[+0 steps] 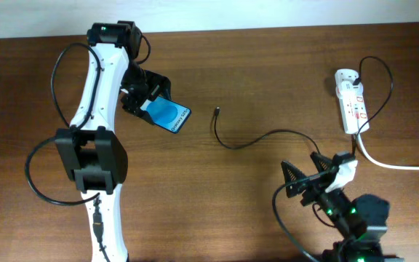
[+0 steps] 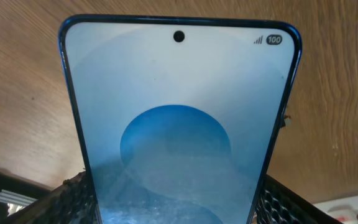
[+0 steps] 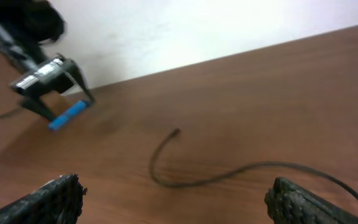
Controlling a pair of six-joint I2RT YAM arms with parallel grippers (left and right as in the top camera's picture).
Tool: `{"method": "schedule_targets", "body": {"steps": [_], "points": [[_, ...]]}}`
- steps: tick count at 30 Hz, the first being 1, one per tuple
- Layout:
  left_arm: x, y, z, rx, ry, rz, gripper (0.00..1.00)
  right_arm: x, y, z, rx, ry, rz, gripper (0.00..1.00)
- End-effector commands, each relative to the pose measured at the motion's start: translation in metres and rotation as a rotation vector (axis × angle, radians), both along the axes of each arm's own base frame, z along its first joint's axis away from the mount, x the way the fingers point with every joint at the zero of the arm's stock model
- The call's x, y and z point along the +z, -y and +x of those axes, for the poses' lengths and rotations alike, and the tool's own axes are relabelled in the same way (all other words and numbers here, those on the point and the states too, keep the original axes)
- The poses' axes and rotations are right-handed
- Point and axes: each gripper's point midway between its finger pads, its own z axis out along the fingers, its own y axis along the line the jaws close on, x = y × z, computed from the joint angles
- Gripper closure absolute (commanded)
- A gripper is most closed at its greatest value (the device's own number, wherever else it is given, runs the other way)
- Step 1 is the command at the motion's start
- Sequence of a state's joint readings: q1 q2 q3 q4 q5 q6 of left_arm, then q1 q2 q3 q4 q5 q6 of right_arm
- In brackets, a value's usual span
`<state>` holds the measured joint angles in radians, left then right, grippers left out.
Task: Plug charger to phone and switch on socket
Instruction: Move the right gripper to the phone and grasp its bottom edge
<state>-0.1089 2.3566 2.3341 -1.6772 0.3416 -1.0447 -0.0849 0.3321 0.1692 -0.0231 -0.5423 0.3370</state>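
The left gripper is clamped on one end of the phone toward the tabletop's far-left corner, while the right gripper hangs by the near edge, fingers spread wide — the charger loose mid-table, the socket near the far-right corner.

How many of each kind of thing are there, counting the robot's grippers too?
phone: 1
charger: 1
socket: 1
grippers: 2, the left gripper and the right gripper
Total: 5
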Motion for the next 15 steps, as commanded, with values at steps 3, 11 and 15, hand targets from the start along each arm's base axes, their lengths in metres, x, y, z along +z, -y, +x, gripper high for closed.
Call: {"method": "schedule_targets", "body": {"steps": [3,11,15], "points": [[0.002,-0.015,0.008,0.016,0.042,0.09,1.0,0.063,-0.03,0.015,0.219,-0.042,0.067,0.02],[0.002,-0.01,0.012,0.005,0.064,0.091,1.0,0.075,-0.05,0.07,0.386,-0.289,0.279,0.02],[0.001,-0.001,0.016,-0.013,0.09,0.087,1.0,0.036,-0.06,0.088,0.375,-0.48,0.396,0.02]]}}
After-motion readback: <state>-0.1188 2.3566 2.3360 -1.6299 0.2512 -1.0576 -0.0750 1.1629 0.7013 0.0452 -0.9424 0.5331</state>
